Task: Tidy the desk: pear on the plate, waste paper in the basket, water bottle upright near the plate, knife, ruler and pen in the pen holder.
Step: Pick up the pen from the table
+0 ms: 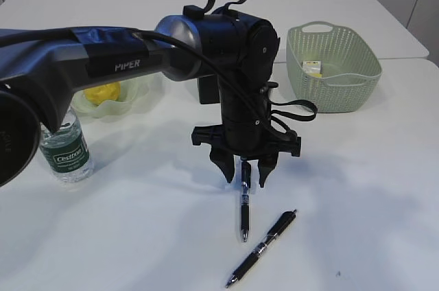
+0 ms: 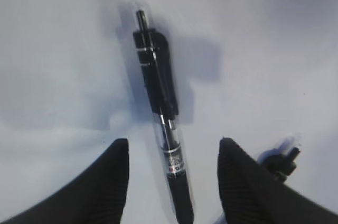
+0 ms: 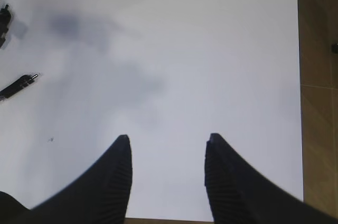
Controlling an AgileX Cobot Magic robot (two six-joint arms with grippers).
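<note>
Hanging low over the desk (image 1: 357, 188), the left gripper (image 1: 244, 171) is seen with its jaws spread on either side of a black pen (image 1: 244, 207), whose upper end sits between the fingertips. No grip is shown: in the left wrist view the pen (image 2: 161, 129) lies flat on the white surface with clear space to each finger (image 2: 113, 182). A second black pen (image 1: 264, 246) lies slanted just beside the first, nearer the front edge, and its end is glimpsed at the right of the left wrist view (image 2: 282, 161).

The right gripper (image 3: 168, 147) is likewise spread, above bare desk near the table edge, with nothing between its fingers; the tips of both pens are seen far to the left of its view.

At the back left, the pear (image 1: 103, 92) rests on the plate (image 1: 134, 102), partly hidden by the arm. The water bottle (image 1: 66, 148) stands upright in front of the plate. The basket (image 1: 333, 64) sits at the back right, with waste paper (image 1: 313, 68) inside. A black box, probably the pen holder (image 1: 206, 90), is mostly hidden behind the left arm.
</note>
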